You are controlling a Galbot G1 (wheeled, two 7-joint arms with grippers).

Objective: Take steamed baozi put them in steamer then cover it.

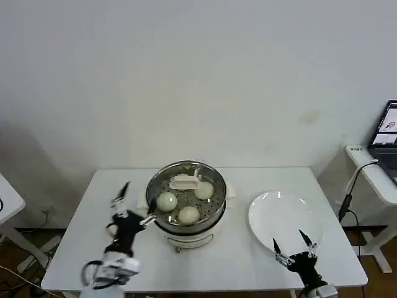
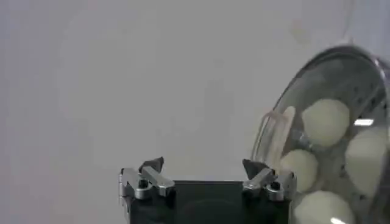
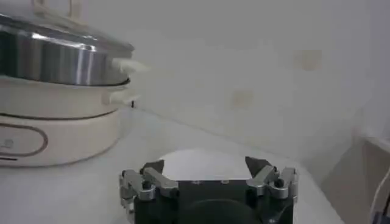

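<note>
Buns (image 1: 188, 214) sit in the steamer (image 1: 186, 217) mid-table, glass lid (image 1: 185, 182) on top. Left gripper (image 1: 133, 202) hovers just beside the steamer, wide open, holding nothing. Right gripper (image 1: 294, 247) hangs open and empty over the plate's (image 1: 273, 214) near edge.

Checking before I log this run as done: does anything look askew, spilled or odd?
Nothing stands out. The glass lid sits level on the steamer over the baozi; the white plate is bare. Left end effector and right end effector are open, clear.
</note>
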